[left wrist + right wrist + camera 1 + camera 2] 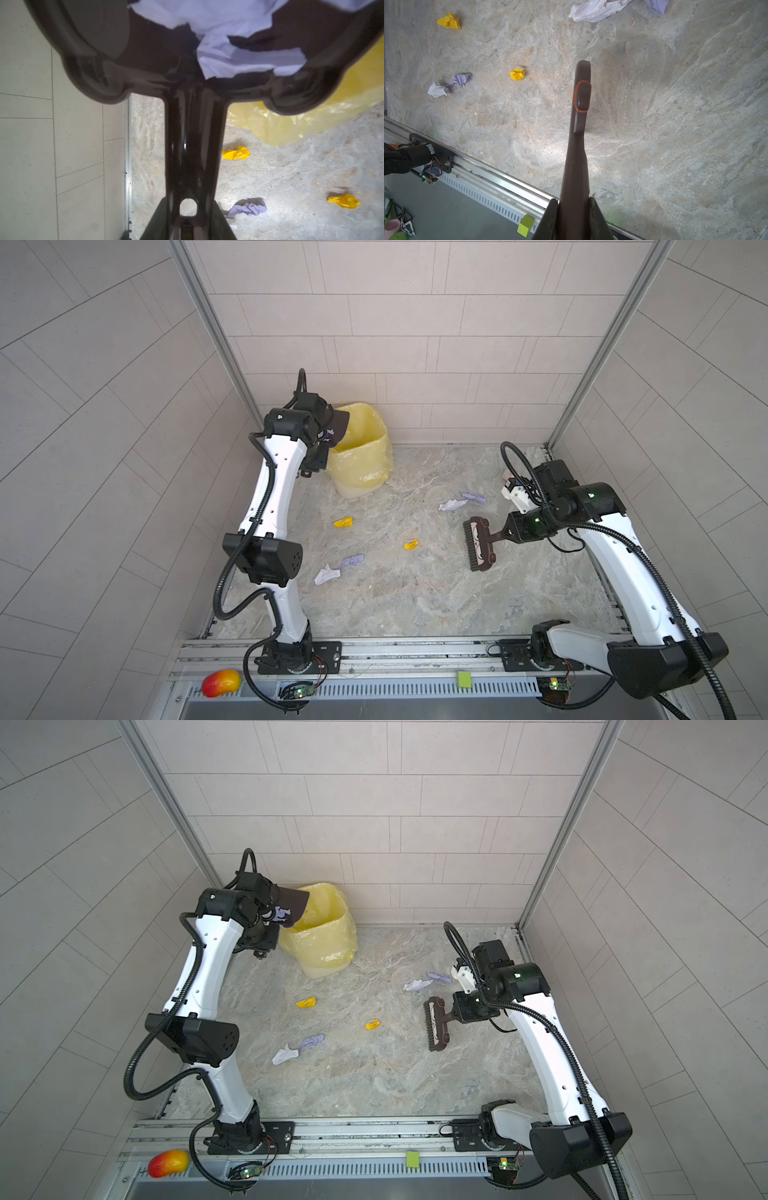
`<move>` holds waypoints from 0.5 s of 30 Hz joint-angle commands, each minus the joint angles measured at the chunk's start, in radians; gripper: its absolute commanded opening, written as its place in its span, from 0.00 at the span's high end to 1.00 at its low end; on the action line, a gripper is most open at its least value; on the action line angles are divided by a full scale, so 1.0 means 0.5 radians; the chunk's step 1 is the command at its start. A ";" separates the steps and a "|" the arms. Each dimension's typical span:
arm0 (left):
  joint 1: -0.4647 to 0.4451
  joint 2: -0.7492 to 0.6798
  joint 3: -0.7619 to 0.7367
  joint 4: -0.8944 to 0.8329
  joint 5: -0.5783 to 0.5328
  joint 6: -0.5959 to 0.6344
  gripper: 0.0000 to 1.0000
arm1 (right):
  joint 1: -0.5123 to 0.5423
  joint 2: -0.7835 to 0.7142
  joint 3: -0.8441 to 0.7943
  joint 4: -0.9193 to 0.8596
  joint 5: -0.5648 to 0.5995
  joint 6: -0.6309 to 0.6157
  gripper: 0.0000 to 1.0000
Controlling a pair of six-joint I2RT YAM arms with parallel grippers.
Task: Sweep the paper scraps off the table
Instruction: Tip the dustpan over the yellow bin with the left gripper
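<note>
At the far left, your left gripper point(188, 220) had its fingers clamped on the handle of the dustpan point(340, 423). You held the pan raised at the left rim of the yellow-lined bin point(368, 456), with lilac paper point(228, 41) lying inside it. Across the table point(415, 605) the paper scraps point(343, 522) lay loose: a white-and-lilac pair point(336, 568) toward the near left, two yellow ones in the middle, and another lilac pair point(461, 502) farther right. Just nearer than that pair, your right gripper point(574, 218) was closed tight on the handle of the brush point(478, 545), its bristles facing left.
</note>
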 commanded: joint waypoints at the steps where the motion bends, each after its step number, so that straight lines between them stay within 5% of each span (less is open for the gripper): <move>1: -0.021 0.022 0.096 -0.069 -0.224 0.081 1.00 | -0.010 -0.022 -0.007 -0.030 -0.058 -0.033 1.00; 15: -0.212 0.171 0.111 0.012 -0.945 0.479 1.00 | -0.009 0.074 0.042 -0.024 -0.162 -0.018 1.00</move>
